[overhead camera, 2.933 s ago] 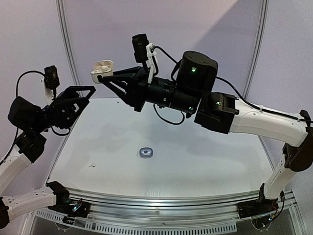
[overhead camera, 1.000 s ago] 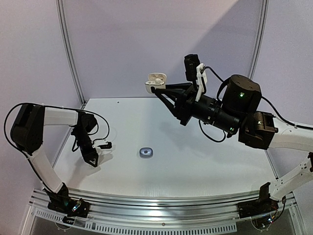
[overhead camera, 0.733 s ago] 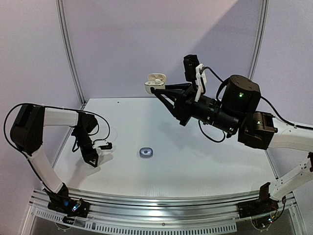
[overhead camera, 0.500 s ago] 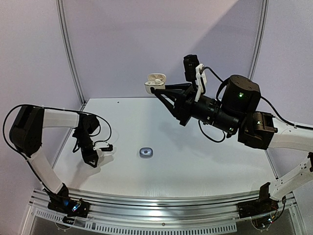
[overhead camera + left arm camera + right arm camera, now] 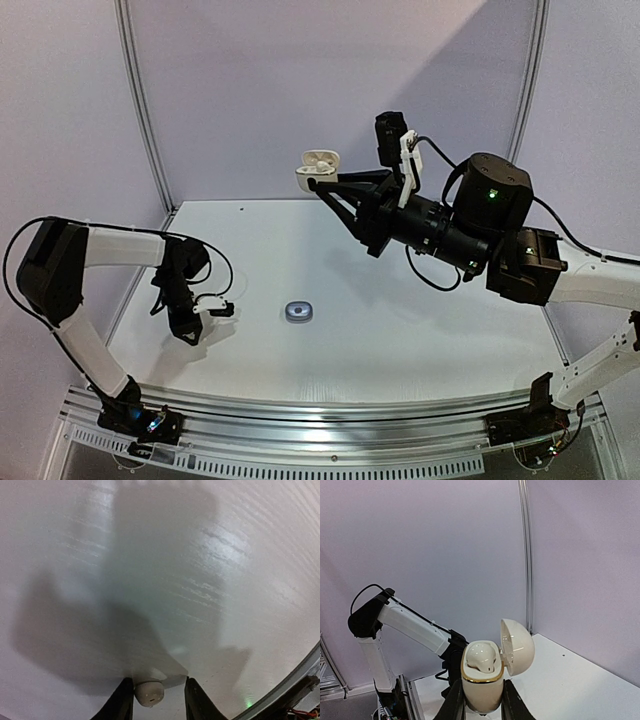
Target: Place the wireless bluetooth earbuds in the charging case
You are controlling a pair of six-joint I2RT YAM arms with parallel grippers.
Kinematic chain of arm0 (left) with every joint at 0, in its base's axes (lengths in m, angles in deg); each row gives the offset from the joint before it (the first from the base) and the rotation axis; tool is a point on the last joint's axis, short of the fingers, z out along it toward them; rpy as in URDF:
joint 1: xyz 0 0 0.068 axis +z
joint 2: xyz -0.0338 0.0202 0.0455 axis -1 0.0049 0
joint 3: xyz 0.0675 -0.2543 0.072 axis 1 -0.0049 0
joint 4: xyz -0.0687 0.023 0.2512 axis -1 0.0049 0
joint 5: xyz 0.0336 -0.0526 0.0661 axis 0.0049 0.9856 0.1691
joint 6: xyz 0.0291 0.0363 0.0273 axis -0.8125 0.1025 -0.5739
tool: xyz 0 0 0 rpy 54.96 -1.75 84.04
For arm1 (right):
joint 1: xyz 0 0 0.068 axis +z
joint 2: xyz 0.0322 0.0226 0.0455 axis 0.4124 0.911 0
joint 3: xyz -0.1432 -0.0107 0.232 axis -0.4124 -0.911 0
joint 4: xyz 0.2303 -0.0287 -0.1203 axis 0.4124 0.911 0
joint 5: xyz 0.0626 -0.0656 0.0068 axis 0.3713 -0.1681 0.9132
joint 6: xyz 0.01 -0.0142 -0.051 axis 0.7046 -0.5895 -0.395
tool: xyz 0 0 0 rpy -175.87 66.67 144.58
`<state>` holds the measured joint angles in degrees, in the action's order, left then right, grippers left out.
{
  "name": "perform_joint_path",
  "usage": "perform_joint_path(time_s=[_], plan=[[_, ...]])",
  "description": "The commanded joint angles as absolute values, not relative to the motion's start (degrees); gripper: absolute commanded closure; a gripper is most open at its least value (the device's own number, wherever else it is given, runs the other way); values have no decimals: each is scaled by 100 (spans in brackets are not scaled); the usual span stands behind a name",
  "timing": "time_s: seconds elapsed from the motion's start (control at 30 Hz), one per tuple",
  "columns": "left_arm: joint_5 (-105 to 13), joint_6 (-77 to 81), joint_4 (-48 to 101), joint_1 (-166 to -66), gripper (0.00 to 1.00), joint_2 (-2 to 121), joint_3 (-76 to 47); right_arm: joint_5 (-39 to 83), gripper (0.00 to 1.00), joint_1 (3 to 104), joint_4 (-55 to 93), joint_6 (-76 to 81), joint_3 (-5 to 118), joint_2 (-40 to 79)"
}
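Earbud (image 5: 149, 692), white, lies on the table (image 5: 400, 330) between the left pincer's (image 5: 158, 686) fingers (image 5: 125, 702), touching one with a gap at the other; those jaws stand apart. Right pincer (image 5: 481, 702) is clamped on the open case (image 5: 480, 682), held high and well off to the right, with one bud (image 5: 481, 657) seated in it. For the grab, the left arm is plainly nearer.

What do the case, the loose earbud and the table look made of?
The case: glossy cream plastic, by its soft highlights; gold rim band, maybe metal or plating. The earbud: smooth white plastic, likely. The table: white, faintly grained with sheen, perhaps laminate.
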<state>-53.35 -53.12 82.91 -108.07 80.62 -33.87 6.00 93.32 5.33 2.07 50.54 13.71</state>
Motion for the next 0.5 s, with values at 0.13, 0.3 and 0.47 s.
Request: perform_joint_path(time_s=[0.13,0.3,0.47], plan=[[-5400,-5370,8210,-10914,66,8123,-3653,614,100,9308,572,221,5156,1355],[-5606,-5528,8140,-10914,66,8069,-3698,618,100,9305,572,236,5151,1357],[-5643,-5520,8104,-10915,66,8085,-3709,632,100,9305,563,244,5151,1357]])
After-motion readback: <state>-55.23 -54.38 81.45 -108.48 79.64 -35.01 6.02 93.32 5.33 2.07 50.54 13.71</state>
